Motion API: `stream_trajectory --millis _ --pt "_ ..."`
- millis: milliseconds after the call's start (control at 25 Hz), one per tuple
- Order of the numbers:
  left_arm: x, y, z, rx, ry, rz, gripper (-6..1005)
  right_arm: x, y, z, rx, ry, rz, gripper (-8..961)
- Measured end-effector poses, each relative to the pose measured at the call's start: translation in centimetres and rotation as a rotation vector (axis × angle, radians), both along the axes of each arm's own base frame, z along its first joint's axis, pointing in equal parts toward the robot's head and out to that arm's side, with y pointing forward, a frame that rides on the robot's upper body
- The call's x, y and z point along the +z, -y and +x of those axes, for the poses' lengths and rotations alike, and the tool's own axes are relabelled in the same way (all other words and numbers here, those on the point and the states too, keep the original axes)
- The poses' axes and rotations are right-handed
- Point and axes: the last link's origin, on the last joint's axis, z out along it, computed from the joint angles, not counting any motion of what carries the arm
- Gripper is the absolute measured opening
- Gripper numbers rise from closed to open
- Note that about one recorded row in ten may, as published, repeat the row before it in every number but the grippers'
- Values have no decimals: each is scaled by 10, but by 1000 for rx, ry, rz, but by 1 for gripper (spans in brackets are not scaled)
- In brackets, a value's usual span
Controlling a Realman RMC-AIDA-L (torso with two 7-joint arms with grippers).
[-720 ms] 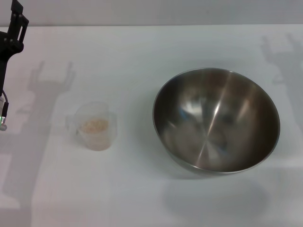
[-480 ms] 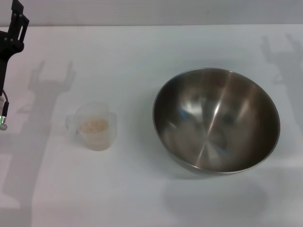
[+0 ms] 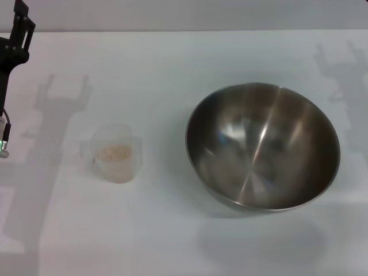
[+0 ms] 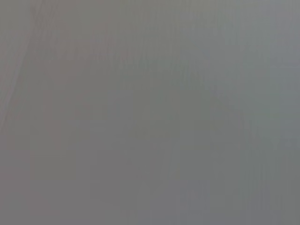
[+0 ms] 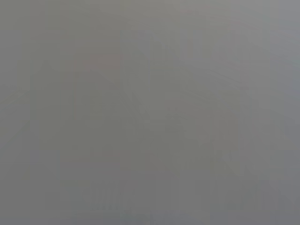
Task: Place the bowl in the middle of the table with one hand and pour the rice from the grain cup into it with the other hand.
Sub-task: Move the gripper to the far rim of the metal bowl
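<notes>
My jaws: both pairs stand open. Only part of my left gripper (image 3: pixel 16 34) shows, a black piece raised at the far left edge of the table (image 3: pixel 172 57), and my right gripper is out of sight. Both wrist views show flat grey. The grain cup (image 3: pixel 117 153) stands upright left of centre, rice (image 3: pixel 114 152) heaped inside, handle toward my left arm. The bowl (image 3: pixel 262 146) sits right of centre, well apart from the cup, with bare white tabletop between them.
</notes>
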Motion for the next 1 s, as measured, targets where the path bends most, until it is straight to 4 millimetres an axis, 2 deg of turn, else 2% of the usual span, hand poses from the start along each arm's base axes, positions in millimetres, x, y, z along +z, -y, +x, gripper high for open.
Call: stream_trajectory --millis 40,200,240,280,440,600,800,920,1000 --pt "0 0 0 -2 0 1 777 -1 0 -2 -18 108 43 734" --pt "1 0 1 -5 1 4 776 -5 -9 -8 -61 218 70 734" --pt "0 0 1 -4 1 4 776 -8 -20 -15 -98 212 49 734" --pt "0 0 1 -4 1 4 776 -8 -20 -15 -98 212 49 734" --pt "1 1 -1 1 -3 4 775 -16 -42 -28 -179 145 -81 734" --pt "1 2 -3 5 -3 5 775 -22 -52 -51 -233 92 -246 733" --pt "3 3 -4 8 -4 12 774 -15 -47 -87 -324 82 -523 733" --pt "4 3 -5 14 -1 18 773 3 -34 -107 -391 110 -687 733" --pt "5 3 -6 17 -1 20 773 18 -23 -113 -459 139 -793 733"
